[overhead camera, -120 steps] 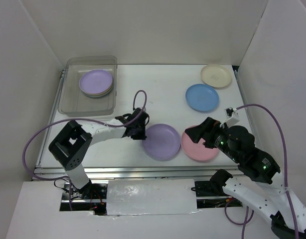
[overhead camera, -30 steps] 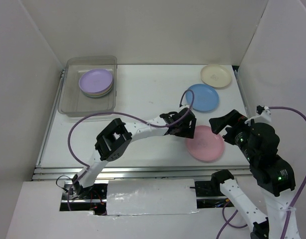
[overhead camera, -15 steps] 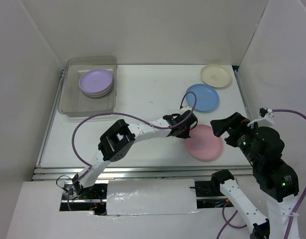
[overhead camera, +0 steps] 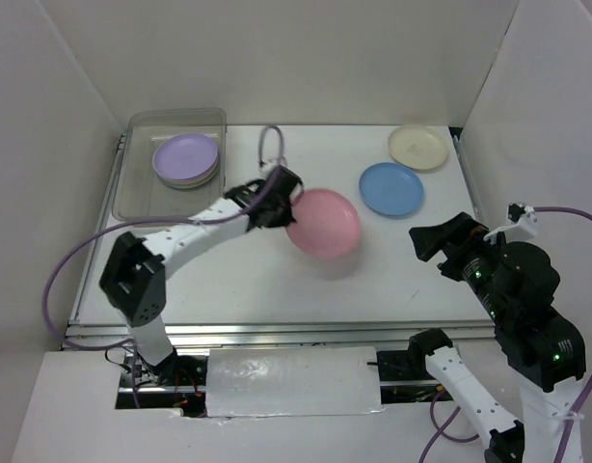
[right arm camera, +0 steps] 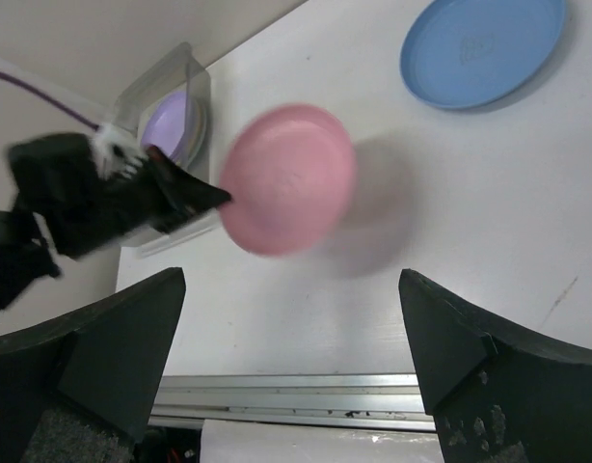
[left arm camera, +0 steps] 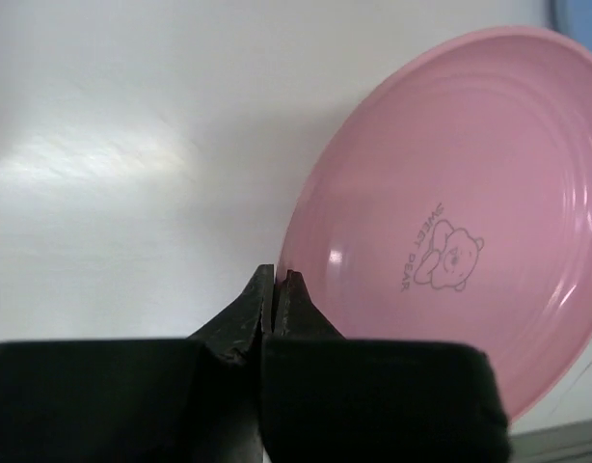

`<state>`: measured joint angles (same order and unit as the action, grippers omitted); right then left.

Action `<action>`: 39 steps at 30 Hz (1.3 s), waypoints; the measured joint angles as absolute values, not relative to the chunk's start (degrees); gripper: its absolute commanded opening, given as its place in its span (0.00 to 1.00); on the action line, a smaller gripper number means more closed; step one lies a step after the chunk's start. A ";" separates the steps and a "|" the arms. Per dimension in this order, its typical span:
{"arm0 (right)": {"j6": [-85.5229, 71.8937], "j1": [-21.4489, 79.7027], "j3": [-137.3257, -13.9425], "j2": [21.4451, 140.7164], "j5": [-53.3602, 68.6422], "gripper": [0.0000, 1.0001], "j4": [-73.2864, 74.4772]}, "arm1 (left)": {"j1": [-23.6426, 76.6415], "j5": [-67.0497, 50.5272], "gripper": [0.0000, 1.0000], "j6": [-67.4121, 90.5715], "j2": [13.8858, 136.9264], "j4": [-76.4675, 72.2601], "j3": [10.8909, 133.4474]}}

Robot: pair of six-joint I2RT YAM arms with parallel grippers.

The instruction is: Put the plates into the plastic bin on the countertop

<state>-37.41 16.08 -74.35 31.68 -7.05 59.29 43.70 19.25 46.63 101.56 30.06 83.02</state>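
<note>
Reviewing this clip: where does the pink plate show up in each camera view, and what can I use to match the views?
Top external: pink plate mid-frame, left of the blue plate.
Left wrist: pink plate fills the right half, tilted.
Right wrist: pink plate upper middle, blurred.
Shared landmark: the left gripper, shut on the plate's rim in all three views.

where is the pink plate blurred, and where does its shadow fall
Right wrist: pink plate and left gripper motion-blurred, soft shadow to the plate's right on the countertop. Left wrist: plate sharp, its bear print readable, one small glint. Top external: plate fairly crisp, faint shadow below it.
</note>
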 measured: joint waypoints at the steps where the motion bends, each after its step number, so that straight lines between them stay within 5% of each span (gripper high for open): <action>1: -37.43 16.08 -74.30 31.86 -6.76 1.00 59.18 | 40.27 18.65 0.00 46.09 99.66 30.00 83.18; 7: -37.63 16.05 -72.42 33.36 -4.56 1.00 57.41 | 18.24 15.57 0.00 41.65 96.82 32.75 93.01; 17: -37.98 15.97 -67.61 37.60 0.03 1.00 54.61 | -6.96 3.88 0.00 39.46 116.25 33.12 110.78; 33: -37.15 17.19 -63.99 40.42 1.72 1.00 49.47 | -15.94 -0.19 0.01 39.40 128.22 35.62 122.06; 37: -37.12 17.93 -63.61 40.99 1.48 1.00 49.06 | -15.92 -1.76 0.20 39.51 129.51 35.59 122.65; 38: -37.12 18.02 -63.61 41.01 1.32 1.00 49.04 | -15.92 -2.15 0.41 39.46 129.99 35.62 122.65; 39: -37.12 18.13 -63.61 40.99 1.19 1.00 49.01 | -15.75 -2.59 0.49 39.42 130.45 35.59 122.69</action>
<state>-37.12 18.13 -63.61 40.99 1.19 49.01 -15.75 -2.59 39.42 130.45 35.59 122.69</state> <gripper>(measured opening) 0.998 0.331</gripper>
